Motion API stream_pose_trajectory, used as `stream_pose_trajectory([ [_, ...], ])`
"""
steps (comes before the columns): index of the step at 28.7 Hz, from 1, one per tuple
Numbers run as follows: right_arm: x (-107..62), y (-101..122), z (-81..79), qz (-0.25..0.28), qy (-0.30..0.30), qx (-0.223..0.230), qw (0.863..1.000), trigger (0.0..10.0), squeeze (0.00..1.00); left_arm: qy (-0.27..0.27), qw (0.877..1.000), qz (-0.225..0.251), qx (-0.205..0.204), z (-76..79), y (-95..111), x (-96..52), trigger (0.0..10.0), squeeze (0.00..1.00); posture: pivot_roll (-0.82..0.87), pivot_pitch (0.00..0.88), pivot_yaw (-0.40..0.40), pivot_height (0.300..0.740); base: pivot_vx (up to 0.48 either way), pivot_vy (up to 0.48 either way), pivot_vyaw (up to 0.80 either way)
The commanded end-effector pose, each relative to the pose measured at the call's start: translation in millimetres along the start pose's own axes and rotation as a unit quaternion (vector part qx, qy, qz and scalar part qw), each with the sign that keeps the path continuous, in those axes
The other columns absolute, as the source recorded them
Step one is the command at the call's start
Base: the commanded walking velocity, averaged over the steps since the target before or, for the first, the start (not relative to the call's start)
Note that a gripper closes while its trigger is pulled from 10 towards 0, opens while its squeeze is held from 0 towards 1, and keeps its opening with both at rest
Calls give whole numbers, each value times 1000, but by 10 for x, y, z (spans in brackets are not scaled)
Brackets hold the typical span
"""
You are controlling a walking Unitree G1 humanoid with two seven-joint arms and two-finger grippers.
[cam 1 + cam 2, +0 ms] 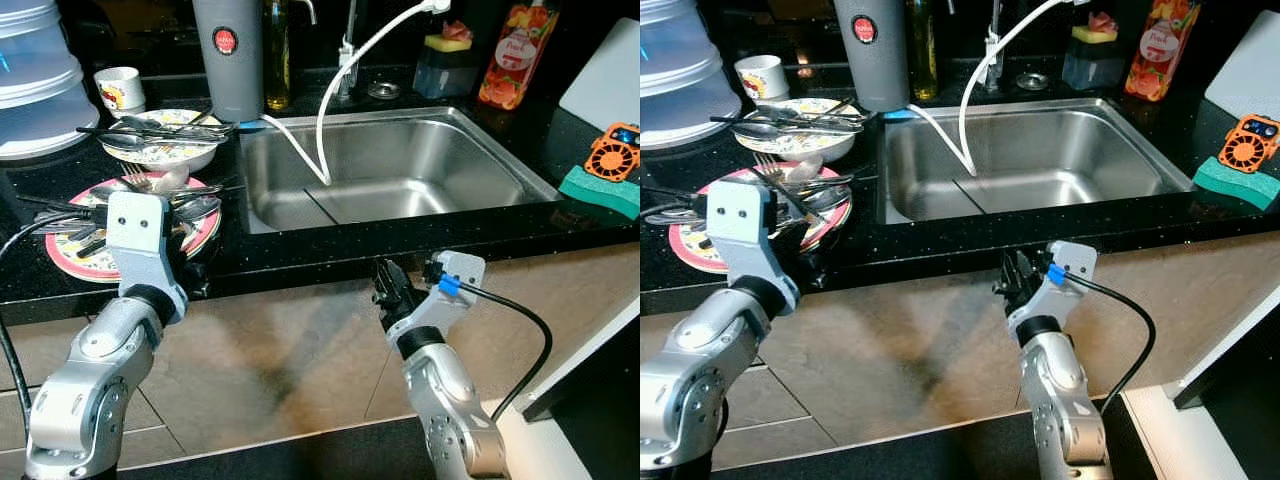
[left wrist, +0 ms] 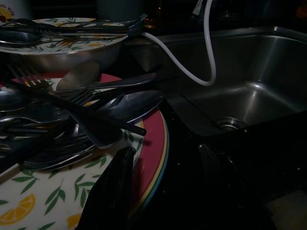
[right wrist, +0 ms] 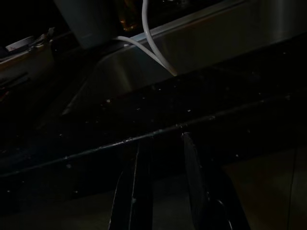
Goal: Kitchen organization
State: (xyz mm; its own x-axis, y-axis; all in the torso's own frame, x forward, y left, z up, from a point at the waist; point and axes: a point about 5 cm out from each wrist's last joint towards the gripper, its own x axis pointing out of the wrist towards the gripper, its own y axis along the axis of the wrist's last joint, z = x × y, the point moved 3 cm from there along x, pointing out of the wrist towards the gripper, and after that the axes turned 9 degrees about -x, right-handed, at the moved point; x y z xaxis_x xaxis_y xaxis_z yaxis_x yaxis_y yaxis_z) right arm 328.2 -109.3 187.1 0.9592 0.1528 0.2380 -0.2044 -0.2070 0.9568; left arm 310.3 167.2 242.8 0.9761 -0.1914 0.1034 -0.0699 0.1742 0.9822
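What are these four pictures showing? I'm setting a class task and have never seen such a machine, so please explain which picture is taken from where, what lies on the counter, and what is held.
It is a robot with two silver arms. Two pictures come from its head, two from its wrists. The left gripper, open, reaches the red-rimmed plate heaped with cutlery; behind stands a bowl. The right gripper, open, hangs before the counter edge. The sink holds a white hose. Nothing is held.
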Motion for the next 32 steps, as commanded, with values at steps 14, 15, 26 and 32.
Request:
stream_pose_trajectory([
  [14, 35, 67, -3, 8, 2, -2, 1000, 10000, 0, -35, 999, 31, 28, 148, 113, -11, 10000, 0, 77, 160, 27, 740, 0, 0, 0],
  [15, 38, 73, -3, 8, 2, -1, 1000, 10000, 0, -35, 998, 32, 28, 151, 117, -10, 10000, 0, 75, 160, 28, 740, 0, 0, 0],
  [26, 37, 75, -4, 5, 5, -1, 1000, 10000, 0, -30, 999, 32, 27, 130, 103, -14, 10000, 0, 74, 163, 26, 740, 0, 0, 0],
  [32, 36, 71, -8, 4, 6, -1, 1000, 10000, 0, -28, 999, 32, 26, 128, 101, -19, 10000, 0, 73, 164, 24, 740, -80, 0, 0],
])
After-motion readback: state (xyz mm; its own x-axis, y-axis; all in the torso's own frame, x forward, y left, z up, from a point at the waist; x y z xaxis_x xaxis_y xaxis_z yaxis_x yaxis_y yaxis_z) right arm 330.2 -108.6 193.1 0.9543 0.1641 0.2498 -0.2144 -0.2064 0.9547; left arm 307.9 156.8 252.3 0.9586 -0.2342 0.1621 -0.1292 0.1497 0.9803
